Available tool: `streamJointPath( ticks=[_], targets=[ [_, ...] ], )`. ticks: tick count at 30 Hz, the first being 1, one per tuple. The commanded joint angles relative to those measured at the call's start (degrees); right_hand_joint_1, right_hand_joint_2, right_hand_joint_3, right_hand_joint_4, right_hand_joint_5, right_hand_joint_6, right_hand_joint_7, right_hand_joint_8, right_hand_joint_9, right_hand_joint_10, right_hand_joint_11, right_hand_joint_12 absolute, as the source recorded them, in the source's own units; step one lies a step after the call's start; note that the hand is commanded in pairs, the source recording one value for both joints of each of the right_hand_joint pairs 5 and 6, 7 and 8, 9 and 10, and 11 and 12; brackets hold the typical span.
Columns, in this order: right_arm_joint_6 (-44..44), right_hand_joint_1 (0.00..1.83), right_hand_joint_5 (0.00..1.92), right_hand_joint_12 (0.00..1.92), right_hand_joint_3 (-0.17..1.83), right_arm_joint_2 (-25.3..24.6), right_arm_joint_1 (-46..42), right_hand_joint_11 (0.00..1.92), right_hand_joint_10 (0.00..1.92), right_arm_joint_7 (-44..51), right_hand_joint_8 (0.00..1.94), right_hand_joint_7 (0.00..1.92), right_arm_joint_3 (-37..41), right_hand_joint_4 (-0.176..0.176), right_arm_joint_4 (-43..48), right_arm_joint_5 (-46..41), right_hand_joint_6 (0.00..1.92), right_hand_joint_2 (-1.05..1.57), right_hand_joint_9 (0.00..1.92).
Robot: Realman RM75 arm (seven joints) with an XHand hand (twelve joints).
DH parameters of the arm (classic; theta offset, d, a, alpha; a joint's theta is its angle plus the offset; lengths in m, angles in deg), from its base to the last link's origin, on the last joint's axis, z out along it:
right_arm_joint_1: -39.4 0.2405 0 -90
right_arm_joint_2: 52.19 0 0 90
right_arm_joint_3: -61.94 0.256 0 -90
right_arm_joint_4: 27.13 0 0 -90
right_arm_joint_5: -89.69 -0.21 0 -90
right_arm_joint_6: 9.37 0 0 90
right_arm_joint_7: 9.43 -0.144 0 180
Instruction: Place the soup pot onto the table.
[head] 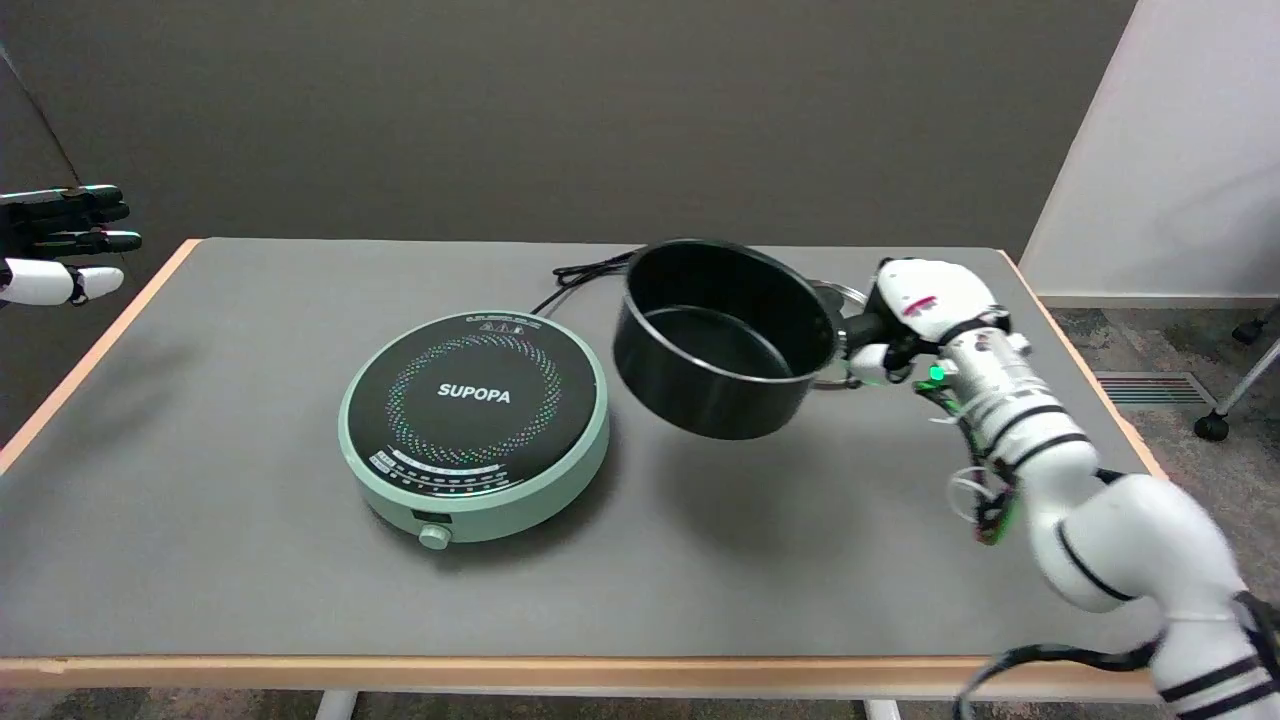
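Right hand [905,320] clamped on the handle of the black soup pot [722,338], tilted and lifted clear above the grey table [250,540], just right of the green SUPOPA induction cooker [474,424].

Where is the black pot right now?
The soup pot hangs tilted above the table, right of the green cooker, held by the right hand.

We observe our right arm [1060,470] entering from the lower right and extending up and to the left, wrist roughly level, with the right hand [915,315] at its end, fingers closed around a handle, while our left hand [60,245] hangs open at the upper left.
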Motion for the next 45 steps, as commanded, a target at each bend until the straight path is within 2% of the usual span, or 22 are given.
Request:
streamJointPath(
  ticks=[1,6,13,17,26,34,45],
  targets=[
    [23.75,0.89,1.8,1.8,0.55,3.37,-13.35,1.8,1.8,0.35,1.8,1.8,21.53,-0.076,-2.36,-13.31,1.8,1.41,1.8],
    [27.27,0.89,1.8,1.8,0.55,3.35,-15.83,1.8,1.8,0.21,1.8,1.8,23.88,-0.076,-2.08,-13.13,1.8,1.41,1.8],
    [29.16,0.89,1.8,1.8,0.55,3.83,-16.45,1.8,1.8,0.45,1.8,1.8,22.36,-0.075,-0.24,-11.25,1.8,1.41,1.8],
    [28.06,0.9,1.8,1.8,0.55,3.21,-16.59,1.8,1.8,0.45,1.8,1.8,20.36,-0.075,0.32,-6.46,1.8,1.4,1.8],
    [22.27,0.9,1.8,1.8,0.54,4.11,-13.62,1.8,1.8,0.45,1.8,1.8,14.45,-0.076,-7.3,-6.2,1.8,1.39,1.8],
    [19.27,0.91,1.79,1.79,0.54,3.69,-8.81,1.79,1.79,0.45,1.79,1.79,12.31,-0.077,-12.38,-6.44,1.79,1.38,1.79],
    [19.13,0.91,1.79,1.79,0.54,0.07,-8.75,1.79,1.79,4.08,1.79,1.79,8.96,-0.077,-10.82,-6.2,1.79,1.38,1.79]
  ],
)
